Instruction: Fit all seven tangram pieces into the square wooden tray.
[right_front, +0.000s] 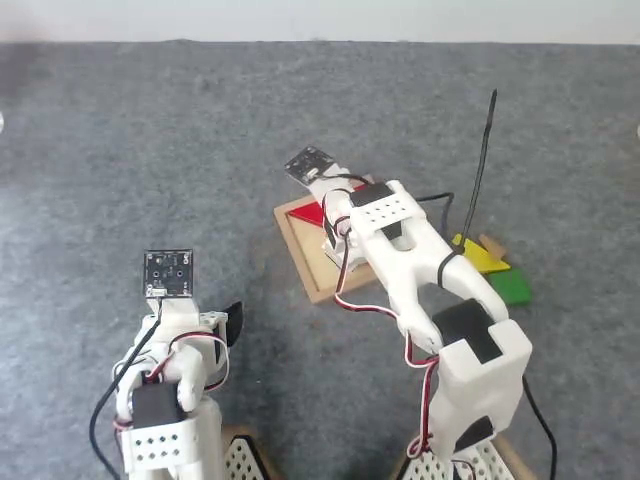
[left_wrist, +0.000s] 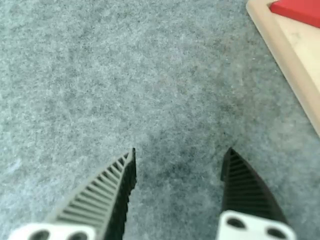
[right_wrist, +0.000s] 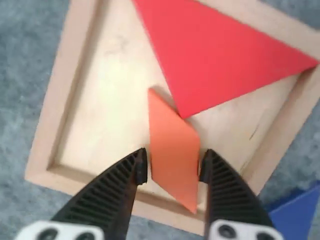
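Over the tray, right gripper (right_wrist: 174, 157): narrow; black ribbed fingers (right_wrist: 125, 185) closed against the two long edges of a flat orange parallelogram piece (right_wrist: 172, 145), gripping it.
Orange parallelogram piece: lengthwise in the gap between the fingertips, at lower centre of the right wrist view; upper corner just short of the edge of the red triangle, lower corner overlapping the tray's inner rim.
Square wooden tray (right_front: 305, 268) (right_wrist: 57, 105) (left_wrist: 287, 57): pale wood with a raised rim, lying on the grey felt table (right_front: 150, 150) just right of centre in the high view, turned cornerwise; much of it covered by the white right arm (right_front: 400, 250).
Large red triangle piece (right_front: 310, 213) (right_wrist: 220, 55) (left_wrist: 300, 10): inside the tray, at upper right of the right wrist view, long side close along the rim there.
Left gripper (left_wrist: 181, 152): fingers wide apart over bare felt; tray corner at upper right of the left wrist view, well apart from the fingertips.
White left arm (right_front: 170, 400): at lower left of the high view, well apart from the tray.
Loose pieces: yellow triangle (right_front: 478, 255), green piece (right_front: 510, 288) and tan piece (right_front: 492, 244) clustered on the felt right of the tray, outside it.
Blue piece (right_wrist: 295, 215): at the lower right corner of the right wrist view, just outside the rim.
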